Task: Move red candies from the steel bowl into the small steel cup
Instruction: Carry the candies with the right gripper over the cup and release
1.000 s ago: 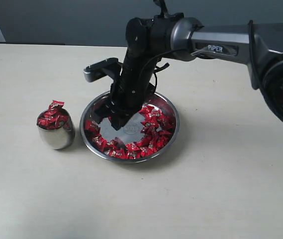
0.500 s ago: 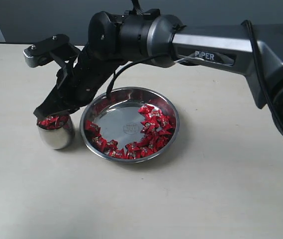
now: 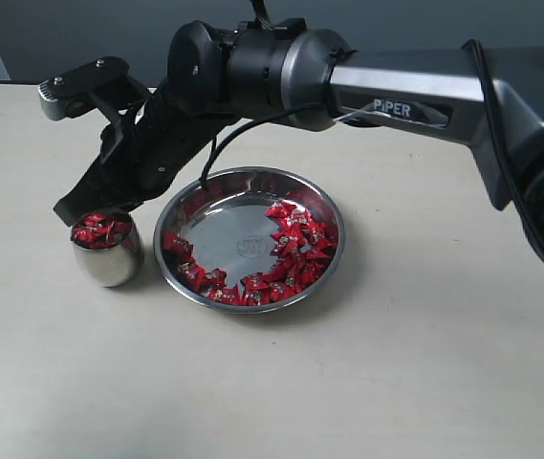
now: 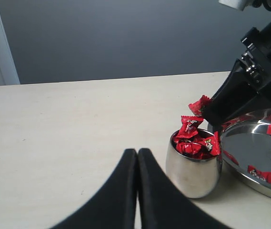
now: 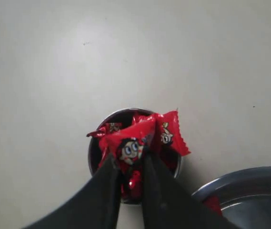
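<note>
Right hand [image 3: 85, 208] close above the small steel cup [image 3: 109, 263], steel bowl [image 3: 233, 229] just beside; open table [image 3: 396, 382] around.

Red candies [image 3: 291, 241], white-marked, against a mirror-silver cup [image 3: 109, 264] and bowl [image 3: 222, 222]. Fingers [image 5: 104, 200] are black; the table [image 3: 396, 373], pale beige.

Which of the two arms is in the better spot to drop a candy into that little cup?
The right. The right gripper is shut on a red candy directly above the small steel cup, which is heaped full. The left gripper is shut, empty, and short of the cup.
</note>
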Robot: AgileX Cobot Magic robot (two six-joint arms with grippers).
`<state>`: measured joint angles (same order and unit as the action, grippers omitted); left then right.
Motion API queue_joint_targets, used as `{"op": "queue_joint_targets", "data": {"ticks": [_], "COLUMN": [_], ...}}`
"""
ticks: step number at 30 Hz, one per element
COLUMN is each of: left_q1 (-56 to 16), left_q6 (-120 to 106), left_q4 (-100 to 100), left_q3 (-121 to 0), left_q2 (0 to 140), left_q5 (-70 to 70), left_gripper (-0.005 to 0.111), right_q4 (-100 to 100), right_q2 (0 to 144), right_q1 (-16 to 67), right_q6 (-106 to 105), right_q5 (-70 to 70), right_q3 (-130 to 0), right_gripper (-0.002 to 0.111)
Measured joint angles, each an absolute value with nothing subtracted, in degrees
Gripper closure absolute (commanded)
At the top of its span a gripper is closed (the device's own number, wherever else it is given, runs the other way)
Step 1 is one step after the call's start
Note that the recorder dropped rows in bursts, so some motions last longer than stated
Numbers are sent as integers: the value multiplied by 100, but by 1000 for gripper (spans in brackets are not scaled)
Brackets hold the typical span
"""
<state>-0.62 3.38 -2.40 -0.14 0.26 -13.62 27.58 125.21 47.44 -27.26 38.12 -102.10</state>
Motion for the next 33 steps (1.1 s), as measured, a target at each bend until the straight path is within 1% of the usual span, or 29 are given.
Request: {"op": "queue_joint_targets", "data": {"ticks": [33], "left_q1": [-62], "left_q6": [338], "left_q4": [-240], "left_q3": [-14], "left_q2": [26], "left_q5": [-1362], "left_gripper": [106], "right_q4": [2890], "right_q2": [12717], "right_q1": [4744], "right_q6": [-2933], "right_q5": [3848], "right_q3": [-10210], "right_gripper": [93]}}
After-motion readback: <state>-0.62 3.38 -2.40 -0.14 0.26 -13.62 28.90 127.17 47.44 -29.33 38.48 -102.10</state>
